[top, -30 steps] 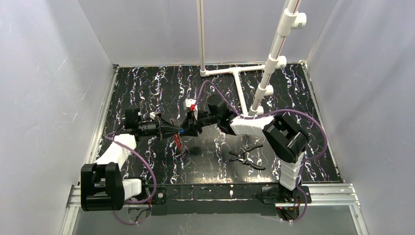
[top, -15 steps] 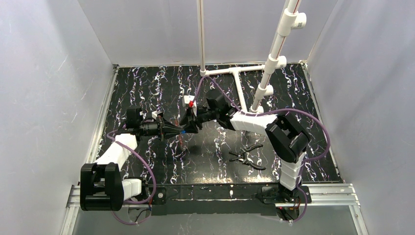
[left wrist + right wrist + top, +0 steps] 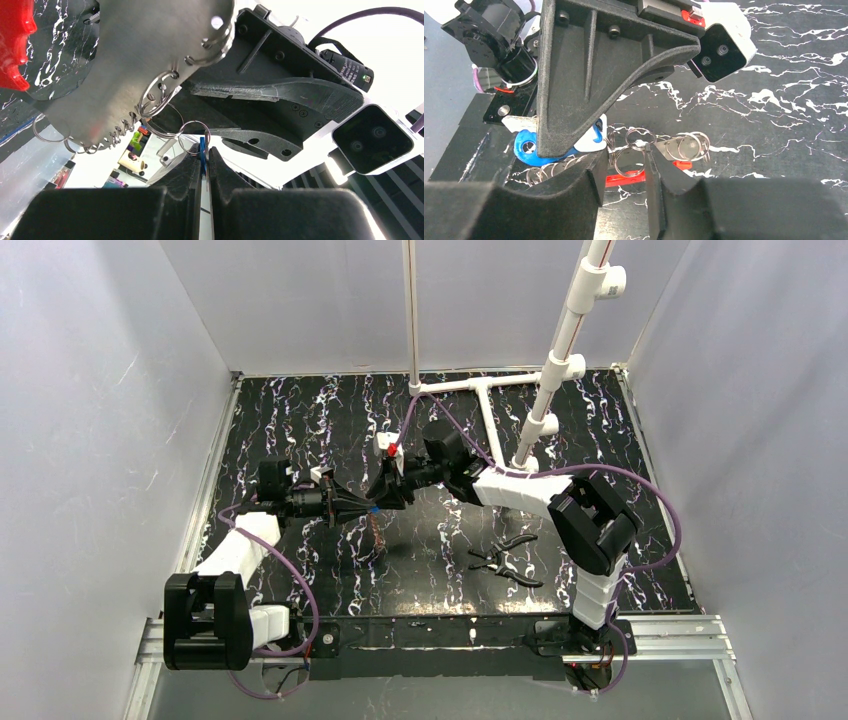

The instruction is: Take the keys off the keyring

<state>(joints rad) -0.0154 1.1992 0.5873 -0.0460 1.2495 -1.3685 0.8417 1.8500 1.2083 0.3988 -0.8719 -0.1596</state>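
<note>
The keys (image 3: 373, 525) hang in a bunch between my two grippers above the mat. My left gripper (image 3: 204, 152) is shut on the tiny blue-headed key (image 3: 202, 147), which also shows in the right wrist view (image 3: 526, 148). A big silvery key (image 3: 150, 55) and several split rings (image 3: 157, 97) hang close below it. My right gripper (image 3: 626, 172) is open, its jaws either side of a split ring (image 3: 628, 167). The red keyring (image 3: 624, 178) lies just beyond that ring, and more silvery keys (image 3: 684, 147) are to the right. In the top view my left gripper (image 3: 356, 508) and right gripper (image 3: 385, 496) nearly touch.
Black-handled pliers (image 3: 505, 560) lie on the black marbled mat (image 3: 300, 420) to the right of the grippers. A white pipe frame (image 3: 480, 390) stands at the back with a slanted pipe (image 3: 560, 350). Grey walls enclose the mat on three sides.
My right gripper has risen slightly, closing in on the key bunch. The red keyring, hanging plainly below the grippers a second ago, is now barely visible from above.
</note>
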